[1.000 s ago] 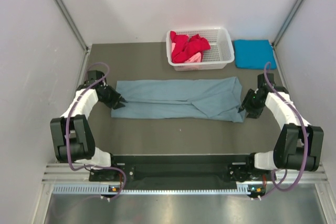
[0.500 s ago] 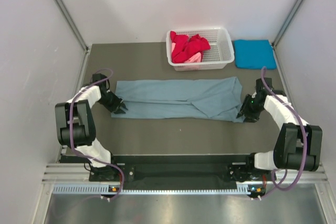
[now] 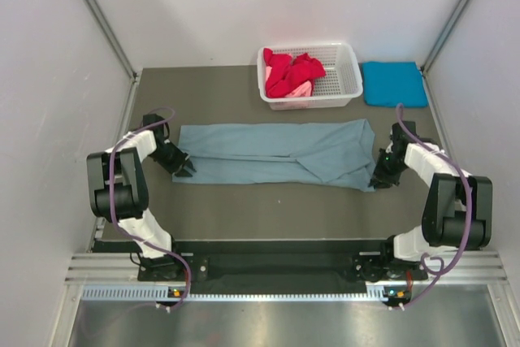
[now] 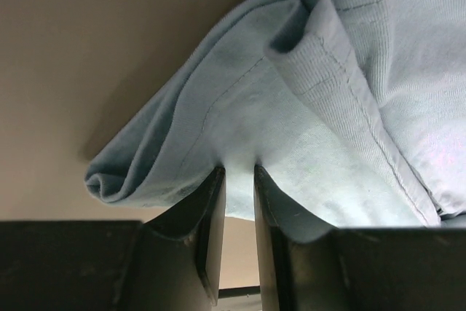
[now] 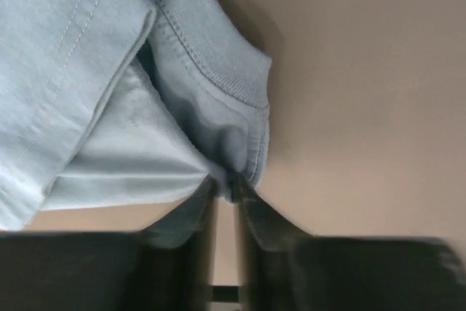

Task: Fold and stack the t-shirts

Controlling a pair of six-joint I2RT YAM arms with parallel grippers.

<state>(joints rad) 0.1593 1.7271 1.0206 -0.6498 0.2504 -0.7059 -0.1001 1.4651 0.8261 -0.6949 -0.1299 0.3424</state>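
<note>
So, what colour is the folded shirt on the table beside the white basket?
Bright turquoise; the folded shirt shows best in the top view.

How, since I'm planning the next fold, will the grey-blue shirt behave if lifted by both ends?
Probably floppy: the shirt lies flat and wrinkled, and it bunches in soft folds at the left gripper. Lifted by its ends, the long middle would likely sag. The cloth looks thin where the right gripper pinches its ribbed edge, so it is probably light.

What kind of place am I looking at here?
Probably a lab robot cell: left arm and right arm bolted to a white-walled table, a grey-blue t-shirt spread out, red shirts in a basket.
</note>
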